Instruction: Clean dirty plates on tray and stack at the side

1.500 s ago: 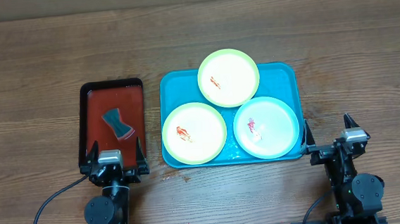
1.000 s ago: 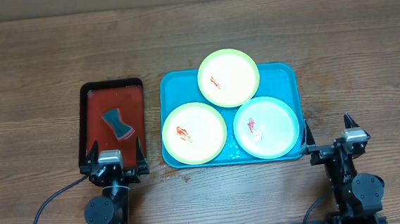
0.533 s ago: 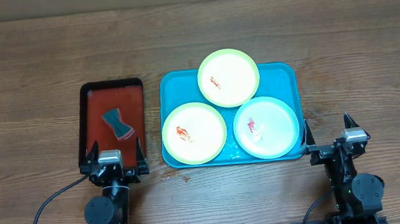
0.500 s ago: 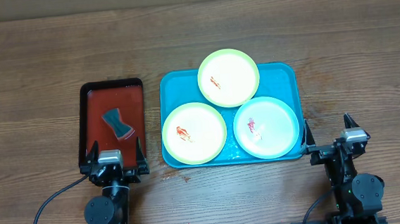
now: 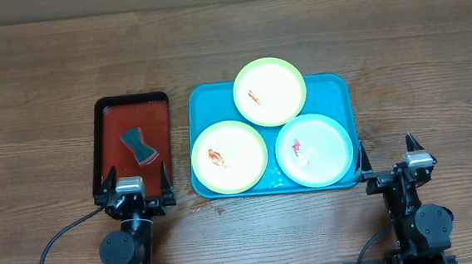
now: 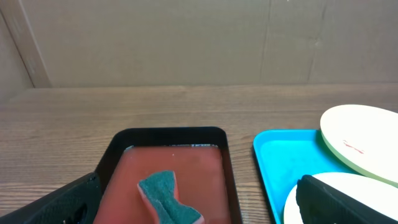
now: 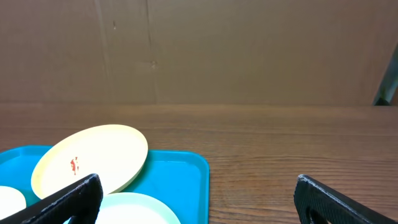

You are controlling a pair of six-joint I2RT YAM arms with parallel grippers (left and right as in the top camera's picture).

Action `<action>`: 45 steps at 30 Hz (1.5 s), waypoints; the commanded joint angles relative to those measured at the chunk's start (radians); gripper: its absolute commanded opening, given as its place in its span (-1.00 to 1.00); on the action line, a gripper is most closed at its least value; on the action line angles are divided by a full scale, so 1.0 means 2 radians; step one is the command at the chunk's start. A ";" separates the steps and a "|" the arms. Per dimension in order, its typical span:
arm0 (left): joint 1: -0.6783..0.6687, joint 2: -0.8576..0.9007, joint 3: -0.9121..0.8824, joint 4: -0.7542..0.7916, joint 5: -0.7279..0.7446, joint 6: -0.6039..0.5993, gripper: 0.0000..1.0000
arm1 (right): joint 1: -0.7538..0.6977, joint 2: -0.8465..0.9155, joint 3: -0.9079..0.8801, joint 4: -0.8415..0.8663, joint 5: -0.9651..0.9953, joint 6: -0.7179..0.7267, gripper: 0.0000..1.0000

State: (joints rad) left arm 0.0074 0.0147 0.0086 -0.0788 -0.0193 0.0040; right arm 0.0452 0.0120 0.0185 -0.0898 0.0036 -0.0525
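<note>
The turquoise tray (image 5: 203, 101) holds three plates with red-orange smears. One yellow-green rimmed plate (image 5: 270, 91) leans on the tray's far rim. A second yellow-green rimmed plate (image 5: 229, 157) sits front left. The pale mint plate (image 5: 314, 149) sits front right. My left gripper (image 5: 133, 181) is open and empty at the near end of the dark red tray (image 5: 112, 124). My right gripper (image 5: 387, 155) is open and empty just right of the turquoise tray (image 7: 180, 171). The far plate (image 7: 90, 157) shows in the right wrist view. The left wrist view shows two plates (image 6: 360, 132) and the turquoise tray (image 6: 283, 162).
A green and orange sponge (image 5: 139, 145) lies in the black-rimmed dark red tray, also in the left wrist view (image 6: 168, 198). A small smear marks the wooden table (image 5: 195, 206) in front of the turquoise tray. A cardboard wall (image 7: 199, 50) stands behind the table.
</note>
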 commanded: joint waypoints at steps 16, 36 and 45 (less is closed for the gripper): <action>0.002 -0.005 -0.002 0.021 0.003 -0.004 1.00 | -0.003 -0.005 -0.005 0.003 -0.002 0.000 1.00; 0.003 -0.002 0.036 0.265 0.135 -0.066 1.00 | -0.003 -0.005 -0.005 0.003 -0.002 0.000 1.00; 0.003 0.187 0.259 -0.058 0.074 -0.058 1.00 | -0.003 -0.005 -0.005 0.003 -0.002 0.000 1.00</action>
State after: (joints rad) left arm 0.0082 0.2321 0.4011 -0.0959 0.2028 -0.1165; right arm 0.0456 0.0116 0.0185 -0.0891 0.0032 -0.0525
